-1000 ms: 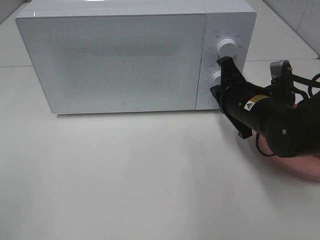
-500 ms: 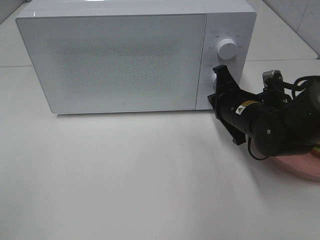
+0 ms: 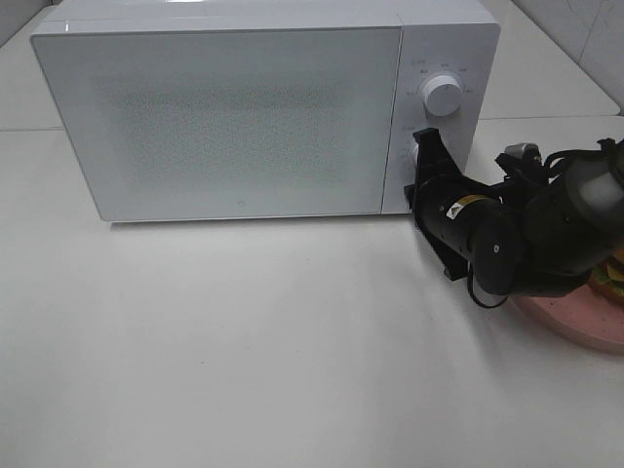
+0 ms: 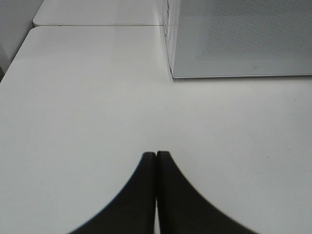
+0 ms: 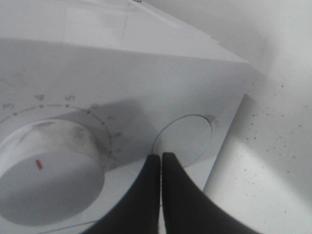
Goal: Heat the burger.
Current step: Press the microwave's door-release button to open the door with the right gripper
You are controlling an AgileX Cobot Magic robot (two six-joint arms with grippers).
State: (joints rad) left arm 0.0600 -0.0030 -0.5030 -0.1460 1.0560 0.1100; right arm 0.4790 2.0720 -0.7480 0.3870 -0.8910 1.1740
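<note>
**Burger** [image 3: 615,275]: seen only as a sliver of green and yellow layers at the right edge of the surface [image 3: 244,341]. It rests on a pink plate [image 3: 575,327] and is largely hidden behind the right arm [image 3: 526,244]. It is judged to be light, soft and loosely stacked, so its layers are liable to slide or be crushed. A gentle hold across opposite sides of the bun is advised, low enough to keep the layers together; alternatively the plate may be carried.

**Right hand** [image 5: 161,157]: clenched and grasping nothing. Its tips are set at the rim of a round button [image 5: 187,139] beside the lower dial [image 5: 48,180] on the panel of the microwave [image 3: 244,117]. Whether contact is made cannot be told. The microwave is placed toward the far edge, with its door shut.

**Left hand** [image 4: 156,155]: clenched and empty, held over bare surface.
</note>
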